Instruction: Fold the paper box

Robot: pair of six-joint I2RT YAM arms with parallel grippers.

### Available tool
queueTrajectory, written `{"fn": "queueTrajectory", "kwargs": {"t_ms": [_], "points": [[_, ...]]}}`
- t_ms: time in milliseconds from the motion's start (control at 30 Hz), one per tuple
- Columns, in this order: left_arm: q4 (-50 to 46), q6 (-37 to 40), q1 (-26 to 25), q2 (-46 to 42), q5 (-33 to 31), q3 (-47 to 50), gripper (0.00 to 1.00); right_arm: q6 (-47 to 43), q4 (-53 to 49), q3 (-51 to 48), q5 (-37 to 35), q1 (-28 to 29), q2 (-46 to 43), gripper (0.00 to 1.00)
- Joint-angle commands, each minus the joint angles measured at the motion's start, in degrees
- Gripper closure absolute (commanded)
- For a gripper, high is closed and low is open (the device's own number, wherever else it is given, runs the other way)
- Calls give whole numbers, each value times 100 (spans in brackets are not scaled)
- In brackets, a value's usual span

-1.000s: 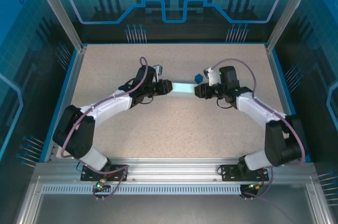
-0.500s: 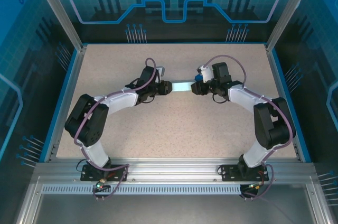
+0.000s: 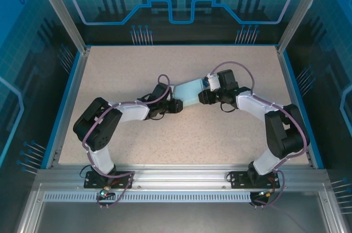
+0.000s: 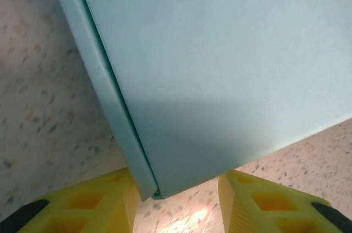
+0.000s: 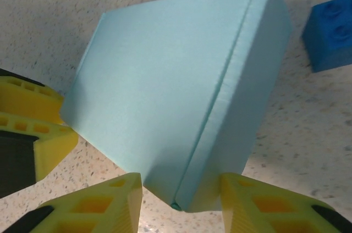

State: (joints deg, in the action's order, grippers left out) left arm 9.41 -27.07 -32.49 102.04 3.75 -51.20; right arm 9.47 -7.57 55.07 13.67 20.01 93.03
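I am operating in a robot test cell (lab-type enclosure): aluminium frame (image 3: pixel 60 10), blue printed wall panels (image 3: pixel 181 2), speckled table (image 3: pixel 181 139), mounting rail (image 3: pixel 176 175) along the near edge.

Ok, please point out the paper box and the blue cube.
paper box (image 5: pixel 165 79): right wrist view, middle of its broad face.
blue cube (image 5: pixel 330 31): right wrist view, its visible face.
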Motion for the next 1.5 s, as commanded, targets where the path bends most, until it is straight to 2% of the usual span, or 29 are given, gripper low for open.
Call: {"fn": "queueTrajectory", "kwargs": {"t_ms": [0,267,433,633,733,833,900,1033,1100,1133,1300,1400,1467], "points": [[393,-148,-117,-637,-78,373,56,278,-127,-26,404,379,254,58],[-461,-220,113,-1940,-1009,1388,54,586,-50,430,277,1116,935,57],[-1099,-78,238,-2558,-1543,1678,46,536,-364,698,-49,1216,1030,54],[-1567,217,535,-3065,-1744,1591,33,278,-897,794,-430,1118,295,50],[-1840,374,697,-3293,-1966,1403,29,73,-1183,684,-950,1108,-324,50],[-1864,446,809,-3769,-2239,1358,26,-180,-1151,372,-1854,1119,-1131,48],[-1705,568,901,-4205,-2395,1444,22,-364,-979,109,-2522,1126,-1625,42],[-1231,1152,1120,-5038,-2906,1659,2,-598,-348,-584,-3819,1040,-2504,21],[-967,1507,1292,-5293,-3018,1747,1,-616,81,-1043,-4275,866,-2872,4],[-822,1639,1418,-5349,-3084,1791,1,-585,232,-1225,-4384,727,-3010,0],[-40,1882,2193,-5080,-3100,2131,1,-257,839,-1976,-4458,-180,-3122,0],[1183,2239,2576,-4396,-2791,2633,1,-526,1834,-2593,-4359,-491,-2928,0],[1792,2351,2773,-3765,-2452,2811,1,-659,2623,-2974,-4043,-700,-2706,0]]}}
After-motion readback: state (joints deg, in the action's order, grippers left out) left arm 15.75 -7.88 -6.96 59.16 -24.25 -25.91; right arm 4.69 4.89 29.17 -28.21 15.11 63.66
